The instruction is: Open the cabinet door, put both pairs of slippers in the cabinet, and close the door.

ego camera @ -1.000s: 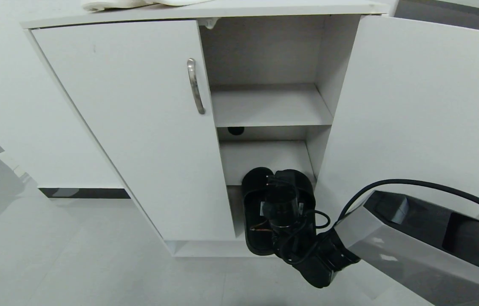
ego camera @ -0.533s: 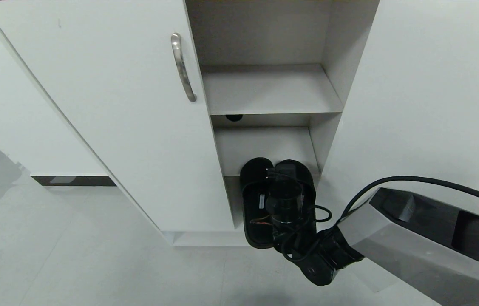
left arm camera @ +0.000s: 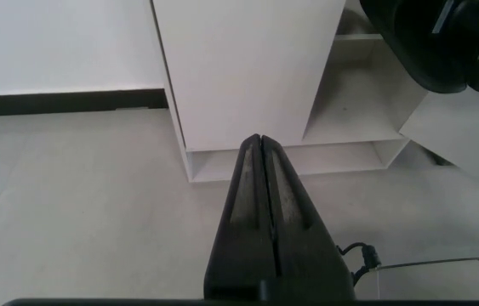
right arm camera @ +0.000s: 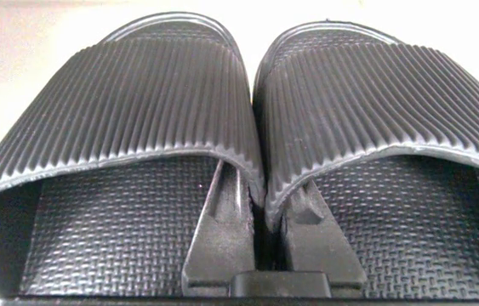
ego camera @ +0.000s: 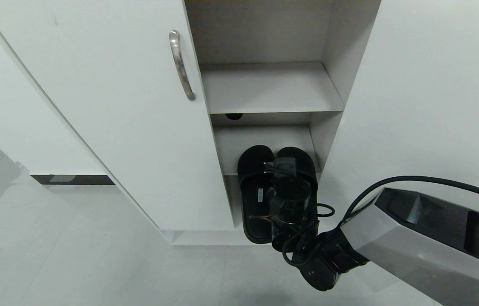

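The pair of black slippers (ego camera: pixel 257 199), at lower centre of the head view, is pinched by its two adjoining inner walls in the right end effector (right arm camera: pixel 263 200). The toes are pointed into the lower compartment of the cabinet (ego camera: pixel 265 89), with the heels outside. The pair is judged light, soft and bendy, so this middle hold suits. The right arm is stretched forward and low. The left end effector (left arm camera: pixel 261 161) is closed on nothing above the floor (left arm camera: pixel 77 195).

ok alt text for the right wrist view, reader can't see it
Close-up of a pair of black slippers with ribbed straps, lying side by side. The right gripper has one finger inside each slipper, pinching their adjoining inner walls together.
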